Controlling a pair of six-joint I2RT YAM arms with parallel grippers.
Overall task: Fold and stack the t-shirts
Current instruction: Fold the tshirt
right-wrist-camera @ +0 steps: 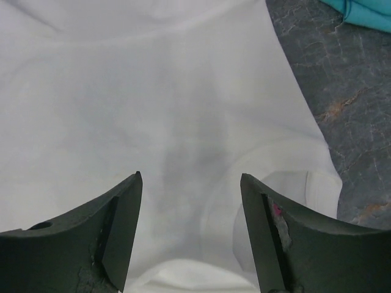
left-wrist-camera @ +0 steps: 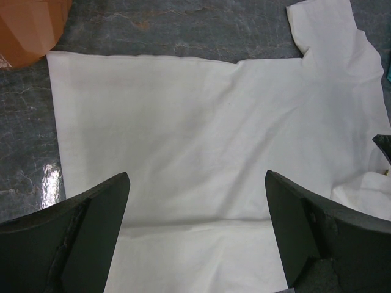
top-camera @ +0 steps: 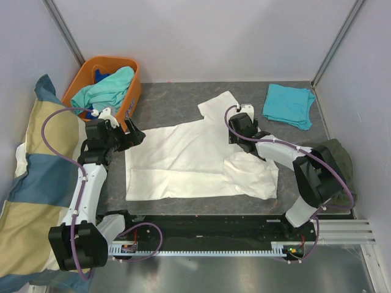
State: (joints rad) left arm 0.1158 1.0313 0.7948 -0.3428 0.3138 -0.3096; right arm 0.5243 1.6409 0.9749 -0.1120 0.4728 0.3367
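Observation:
A cream-white t-shirt (top-camera: 189, 155) lies spread on the dark table (top-camera: 171, 104), its near side folded over on itself. My left gripper (top-camera: 138, 137) hovers open above the shirt's left edge; in the left wrist view the fingers (left-wrist-camera: 104, 213) straddle plain white cloth (left-wrist-camera: 201, 122). My right gripper (top-camera: 235, 129) stands open over the shirt's right part near the far sleeve, nothing between its fingers (right-wrist-camera: 125, 207), white cloth (right-wrist-camera: 153, 91) below. A folded turquoise t-shirt (top-camera: 288, 105) (right-wrist-camera: 366, 12) lies at the back right. Mint-green (top-camera: 110, 85) and blue tees fill the orange basket (top-camera: 135, 91).
The orange basket (left-wrist-camera: 30, 27) stands at the back left corner of the table. A big yellow-and-blue checked pillow (top-camera: 30, 183) leans along the left side. A dark green cloth (top-camera: 341, 157) sits off the table's right edge. White walls close the back and sides.

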